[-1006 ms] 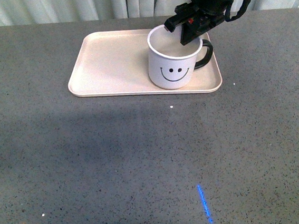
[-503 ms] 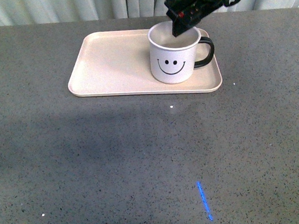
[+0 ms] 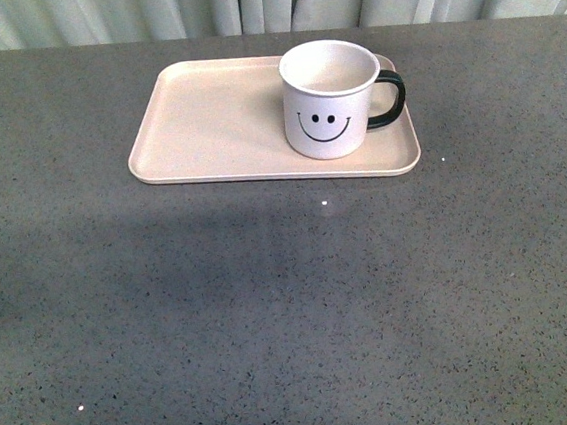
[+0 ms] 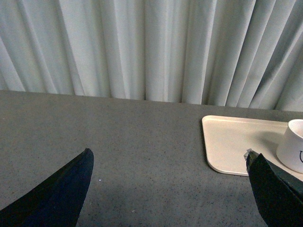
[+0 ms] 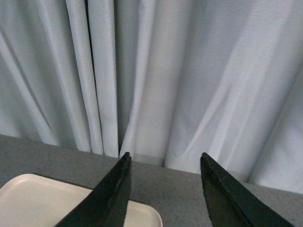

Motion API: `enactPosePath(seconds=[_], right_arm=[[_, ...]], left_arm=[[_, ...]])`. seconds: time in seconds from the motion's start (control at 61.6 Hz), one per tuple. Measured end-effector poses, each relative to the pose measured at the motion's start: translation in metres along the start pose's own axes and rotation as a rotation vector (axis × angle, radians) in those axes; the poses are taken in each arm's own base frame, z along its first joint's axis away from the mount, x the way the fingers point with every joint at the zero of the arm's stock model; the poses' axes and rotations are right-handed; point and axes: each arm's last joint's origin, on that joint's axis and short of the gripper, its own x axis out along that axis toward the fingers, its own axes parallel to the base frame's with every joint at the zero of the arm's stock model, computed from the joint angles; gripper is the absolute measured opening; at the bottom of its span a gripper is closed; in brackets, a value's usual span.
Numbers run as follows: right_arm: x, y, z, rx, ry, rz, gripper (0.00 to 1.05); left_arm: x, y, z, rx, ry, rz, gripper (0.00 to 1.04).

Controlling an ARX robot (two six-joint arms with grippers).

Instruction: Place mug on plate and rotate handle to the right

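Across the bare table (image 3: 272, 304), upper centre of the front view, your mug (image 3: 328, 98) stands on the plate (image 3: 204, 120), handle (image 3: 389, 98) right. Both grippers, left (image 4: 170, 189) and right (image 5: 163, 189), gape empty; keep them clear.

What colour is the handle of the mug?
Black; the handle on the white mug shows best in the front view.

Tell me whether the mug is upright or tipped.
Upright: the mug stands flat on the plate, round opening facing up, handle pointing right.
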Motion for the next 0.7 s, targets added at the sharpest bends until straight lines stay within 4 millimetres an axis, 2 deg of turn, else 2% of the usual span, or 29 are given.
enactPosePath(seconds=[0.097,0.211,0.406,0.536,0.698], right_arm=[[-0.037,-0.01,-0.01,0.017,0.003,-0.016,0.2],[-0.069,-0.013,-0.022,0.02,0.026,-0.006,0.01],[-0.119,-0.02,-0.031,0.024,0.036,-0.009,0.02],[-0.146,-0.031,-0.037,0.025,0.041,-0.007,0.02],[-0.173,-0.031,-0.04,0.025,0.039,-0.008,0.02]], left_arm=[[0.0,0.0,0.0,0.0,0.0,0.0,0.95],[0.0,0.0,0.0,0.0,0.0,0.0,0.95],[0.0,0.0,0.0,0.0,0.0,0.0,0.95],[0.0,0.0,0.0,0.0,0.0,0.0,0.95],[0.0,0.0,0.0,0.0,0.0,0.0,0.95]])
